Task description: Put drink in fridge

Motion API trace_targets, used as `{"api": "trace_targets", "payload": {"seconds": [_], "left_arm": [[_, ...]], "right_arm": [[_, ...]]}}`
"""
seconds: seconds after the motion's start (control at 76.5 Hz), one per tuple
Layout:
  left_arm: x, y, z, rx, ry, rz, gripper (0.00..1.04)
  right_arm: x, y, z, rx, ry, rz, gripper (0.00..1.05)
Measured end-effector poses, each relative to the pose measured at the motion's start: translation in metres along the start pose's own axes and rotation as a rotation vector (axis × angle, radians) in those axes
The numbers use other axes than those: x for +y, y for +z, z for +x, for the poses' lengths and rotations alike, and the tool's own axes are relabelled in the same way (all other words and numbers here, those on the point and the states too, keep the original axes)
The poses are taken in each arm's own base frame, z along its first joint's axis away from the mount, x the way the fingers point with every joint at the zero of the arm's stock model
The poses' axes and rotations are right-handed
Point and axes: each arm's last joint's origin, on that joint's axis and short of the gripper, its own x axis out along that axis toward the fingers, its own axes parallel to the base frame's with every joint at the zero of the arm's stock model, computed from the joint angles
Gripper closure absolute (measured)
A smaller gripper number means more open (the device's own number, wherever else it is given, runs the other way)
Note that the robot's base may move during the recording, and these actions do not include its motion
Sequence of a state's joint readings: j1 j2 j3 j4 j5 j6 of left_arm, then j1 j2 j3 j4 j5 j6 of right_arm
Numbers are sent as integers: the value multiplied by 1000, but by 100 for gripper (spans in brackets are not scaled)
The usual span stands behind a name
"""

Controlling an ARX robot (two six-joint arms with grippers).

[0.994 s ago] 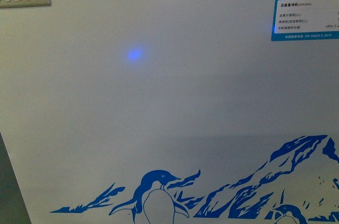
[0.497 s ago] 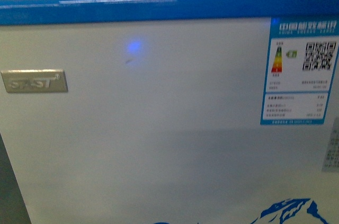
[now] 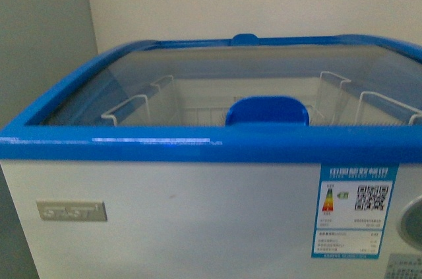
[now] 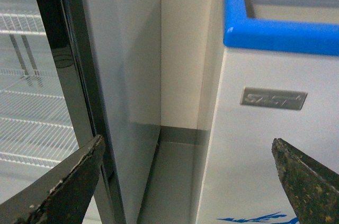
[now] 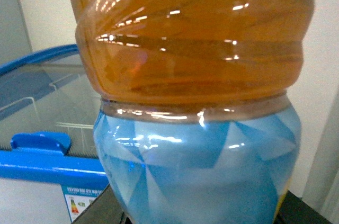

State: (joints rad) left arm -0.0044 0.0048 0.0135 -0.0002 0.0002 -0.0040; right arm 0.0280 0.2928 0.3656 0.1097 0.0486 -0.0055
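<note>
Bottle (image 5: 196, 102) in right claw (image 5: 201, 214), near fridge (image 5: 47, 170)

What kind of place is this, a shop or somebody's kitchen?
Probably a shop or a mock-up of one, not a home kitchen: a chest fridge with a curved glass lid and wire baskets stands beside an upright glass-door cabinet with wire shelves.

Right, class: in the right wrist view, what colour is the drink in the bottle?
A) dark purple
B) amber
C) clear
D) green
B: the bottle is filled with amber liquid in its upper part, above a blue label.
</note>
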Motion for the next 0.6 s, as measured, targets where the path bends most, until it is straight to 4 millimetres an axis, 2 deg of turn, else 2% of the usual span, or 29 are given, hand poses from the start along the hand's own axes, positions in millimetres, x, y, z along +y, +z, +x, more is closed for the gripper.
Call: {"api": "trace_targets", "payload": {"seconds": [0.471, 0.602], "left_arm": [[0, 0, 0, 1, -5, -3, 8], [-4, -5, 5, 107, -239, -135, 8]], "right_arm": [[0, 0, 0, -1, 0, 0, 68], [0, 0, 0, -1, 0, 0, 68]]}}
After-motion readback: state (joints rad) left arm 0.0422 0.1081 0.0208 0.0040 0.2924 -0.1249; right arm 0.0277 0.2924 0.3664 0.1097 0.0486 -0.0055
